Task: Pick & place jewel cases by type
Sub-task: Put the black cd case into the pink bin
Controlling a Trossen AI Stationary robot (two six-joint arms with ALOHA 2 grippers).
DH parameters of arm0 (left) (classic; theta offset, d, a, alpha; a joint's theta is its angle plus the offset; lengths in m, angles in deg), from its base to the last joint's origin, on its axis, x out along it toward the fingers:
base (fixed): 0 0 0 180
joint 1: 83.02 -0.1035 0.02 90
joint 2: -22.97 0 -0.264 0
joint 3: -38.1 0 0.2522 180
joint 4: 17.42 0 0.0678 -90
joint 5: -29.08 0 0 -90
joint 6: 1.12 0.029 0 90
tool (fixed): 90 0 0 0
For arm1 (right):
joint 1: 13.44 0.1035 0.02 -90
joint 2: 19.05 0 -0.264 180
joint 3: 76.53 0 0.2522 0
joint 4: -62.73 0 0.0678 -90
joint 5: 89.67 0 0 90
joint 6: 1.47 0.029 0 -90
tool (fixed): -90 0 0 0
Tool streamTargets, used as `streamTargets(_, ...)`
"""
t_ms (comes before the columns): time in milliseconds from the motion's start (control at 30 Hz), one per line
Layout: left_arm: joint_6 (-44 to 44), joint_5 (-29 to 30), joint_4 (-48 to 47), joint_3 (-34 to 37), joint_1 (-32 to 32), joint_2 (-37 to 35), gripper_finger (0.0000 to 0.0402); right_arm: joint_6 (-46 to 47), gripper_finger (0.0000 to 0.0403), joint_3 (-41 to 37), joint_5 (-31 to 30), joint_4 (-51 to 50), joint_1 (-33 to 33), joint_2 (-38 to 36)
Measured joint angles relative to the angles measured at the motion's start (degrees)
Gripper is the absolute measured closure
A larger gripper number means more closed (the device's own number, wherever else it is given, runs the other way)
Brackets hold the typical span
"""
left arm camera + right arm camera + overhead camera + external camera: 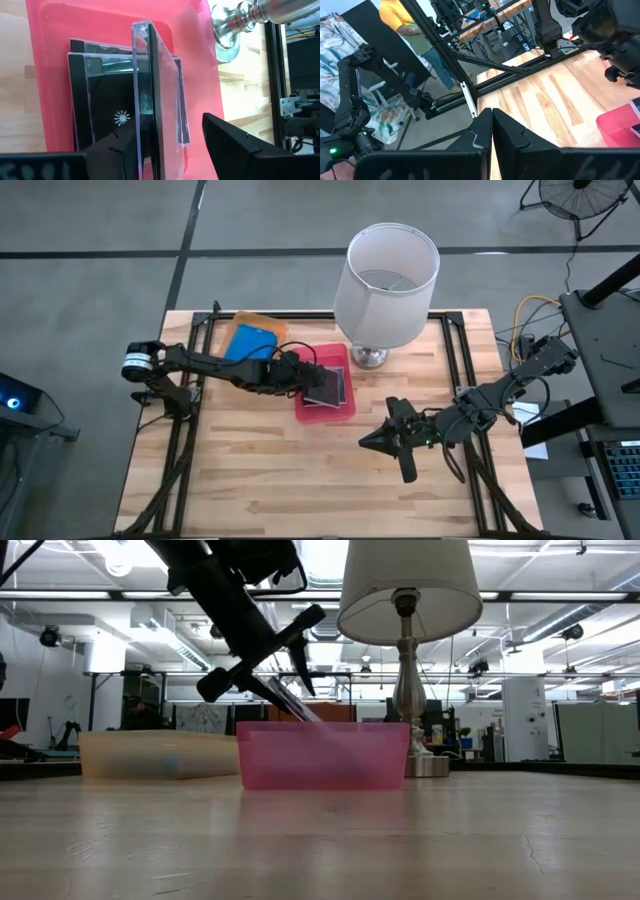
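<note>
Progress: well along, judging by the trays. One bright blue rectangular case lies in the translucent orange tray (262,319) at the upper left of the high view. Two dark grey and clear square cases (100,90) lie stacked flat in the pink plastic tray (340,413) at frame centre.
Left to do: the third square case has to settle onto that stack; no case shows loose on the wooden counter (300,480).
Left tool (300,372): over the pink tray, fingers parted. One finger (120,150) touches the case; the other (235,145) stands clear, so I judge the hold is loosened rather than firm.
Third clear square case (147,90): on edge between those fingers, above the flat stack and over the tray.
Right tool (385,438): waiting at lower centre right of the high view, fingers pressed together, holding nothing.
</note>
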Motion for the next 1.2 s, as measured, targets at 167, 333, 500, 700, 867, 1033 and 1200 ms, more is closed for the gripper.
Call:
streamTargets(167,-0.5,-0.2,1.7,0.0,-0.4,0.3,0.0227,0.0,0.0394,0.0,0.0,0.0,0.0,0.0)
streamTargets(333,-0.5,-0.6,4.5,0.0,-0.4,1.1,0.0227,0.0,0.0394,0.0,0.0,0.0,0.0,0.0)
streamTargets(500,-0.6,-2.1,4.2,-0.1,-0.5,2.3,0.0227,0.0,0.0394,0.0,0.0,0.0,0.0,0.0)
streamTargets(700,0.3,-2.9,3.9,0.0,-0.5,2.4,0.0227,0.2,0.0394,0.0,0.0,0.1,0.1,0.0)
streamTargets(867,2.1,-2.9,3.0,0.0,-0.8,1.6,0.0227,0.2,0.0394,0.0,0.0,0.1,0.1,0.0)
streamTargets(1033,2.1,-3.9,-2.0,0.0,-0.8,0.9,0.0227,0.2,0.0394,0.0,0.0,0.1,0.1,0.0)
streamTargets(1200,1.9,-4.8,-4.0,0.0,-0.8,0.9,0.0227,0.1,0.0394,0.0,0.0,0.1,0.1,0.0)
